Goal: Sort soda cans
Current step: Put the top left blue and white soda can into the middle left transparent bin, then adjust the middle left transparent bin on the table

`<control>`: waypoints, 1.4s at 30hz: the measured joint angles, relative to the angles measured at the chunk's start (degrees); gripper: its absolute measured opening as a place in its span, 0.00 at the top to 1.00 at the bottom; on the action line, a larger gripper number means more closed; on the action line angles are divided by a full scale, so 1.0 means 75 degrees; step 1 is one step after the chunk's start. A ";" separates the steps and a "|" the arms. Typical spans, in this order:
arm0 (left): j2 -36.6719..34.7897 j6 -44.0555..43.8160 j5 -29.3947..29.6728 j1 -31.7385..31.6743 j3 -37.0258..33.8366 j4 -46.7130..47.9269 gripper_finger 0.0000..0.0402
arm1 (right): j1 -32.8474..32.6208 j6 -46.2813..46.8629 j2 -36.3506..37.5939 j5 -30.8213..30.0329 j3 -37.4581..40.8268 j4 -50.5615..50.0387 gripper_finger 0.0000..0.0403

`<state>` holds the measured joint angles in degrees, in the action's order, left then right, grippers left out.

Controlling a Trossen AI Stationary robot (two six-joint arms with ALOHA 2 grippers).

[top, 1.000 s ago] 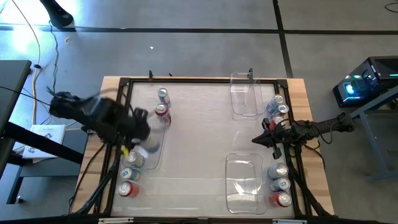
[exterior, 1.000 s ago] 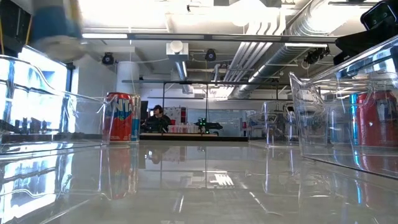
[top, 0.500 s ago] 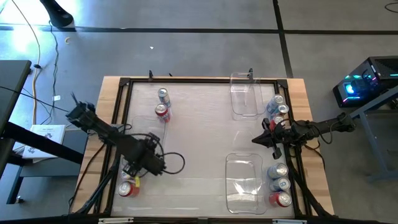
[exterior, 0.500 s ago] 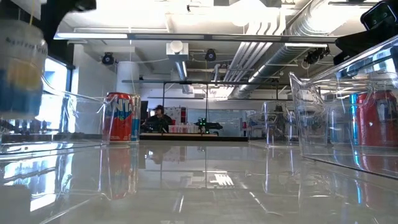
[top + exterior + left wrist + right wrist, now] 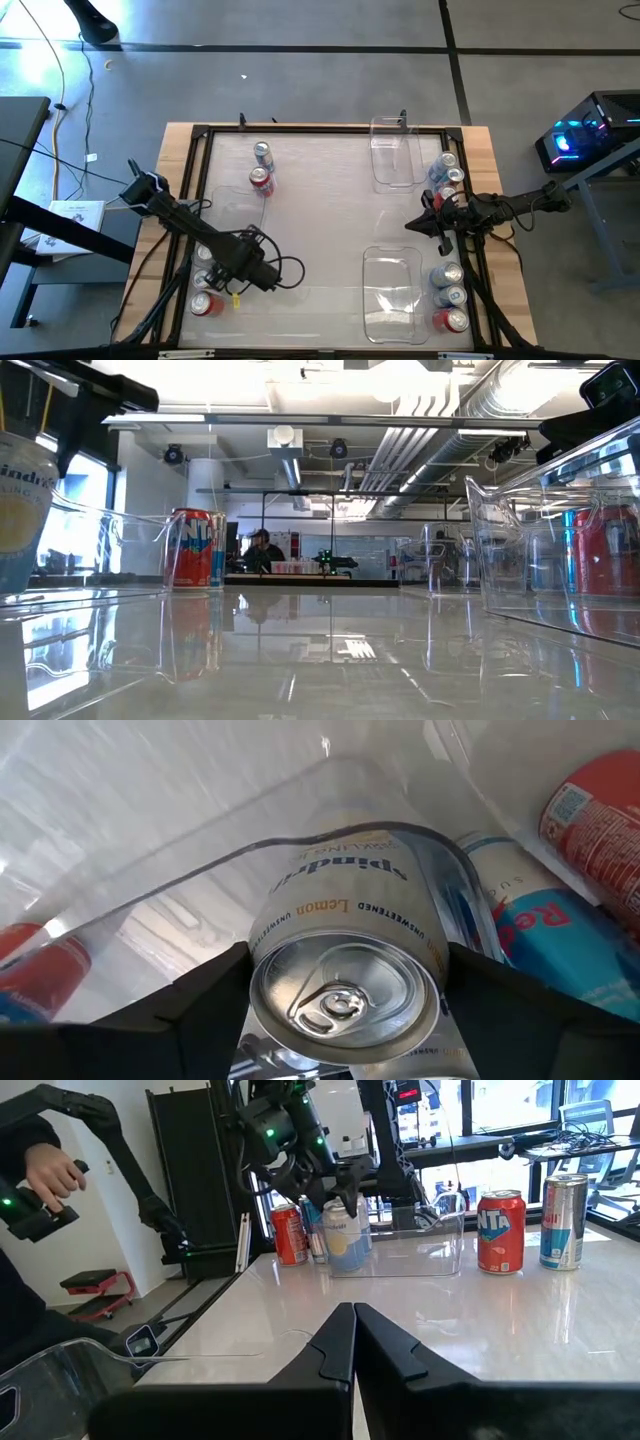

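My left gripper [image 5: 232, 272] stands over the near end of the clear bin [image 5: 232, 205] on the table's left and is shut on a pale lemon soda can [image 5: 345, 950]. That can also shows in the low view [image 5: 20, 510]. It stands upright inside the bin; whether its bottom rests on the bin floor I cannot tell. Three more cans [image 5: 204, 282] stand at the near left beside the bin. Two others [image 5: 262, 166] stand at the far left. My right gripper [image 5: 410, 225] waits shut at the right, between two groups of cans [image 5: 447, 170] [image 5: 450, 290]. My left gripper pinches the can's upper side wall [image 5: 262, 960] between its two fingers [image 5: 200, 1005], one on each side, just below the silver top [image 5: 340, 1005]. The fingers come from above, pointing steeply down. The can stays upright, low inside the bin.
Two more clear bins sit on the right half, one far [image 5: 395, 152] and one near [image 5: 392, 292]. A red can [image 5: 590, 810] and a blue can [image 5: 540, 930] stand close beside the held one. A person's hand [image 5: 45, 1175] shows beyond the table.
My left gripper has gone down and toward the table's near edge with the lemon can, tipping to point more steeply down. The can has sunk from high above the table to low inside the left bin, staying upright.
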<state>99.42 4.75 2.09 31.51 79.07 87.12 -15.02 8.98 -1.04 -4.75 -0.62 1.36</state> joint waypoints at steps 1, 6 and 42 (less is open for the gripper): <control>0.0000 -0.0009 -0.0021 -0.0014 0.0000 -0.0010 0.25 | -0.0001 0.0002 -0.0002 0.0002 0.0001 -0.0001 1.00; 0.0000 -0.0467 -0.0462 -0.0296 0.0000 0.0004 0.21 | 0.0001 0.0000 -0.0001 0.0001 0.0001 -0.0002 1.00; -0.2450 -0.1005 0.1057 -0.4220 -0.0381 0.0387 0.19 | 0.0001 0.0002 -0.0008 0.0002 0.0000 -0.0002 1.00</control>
<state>81.04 -2.79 10.01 -0.14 76.21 90.02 -15.01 8.99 -1.10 -4.73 -0.62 1.35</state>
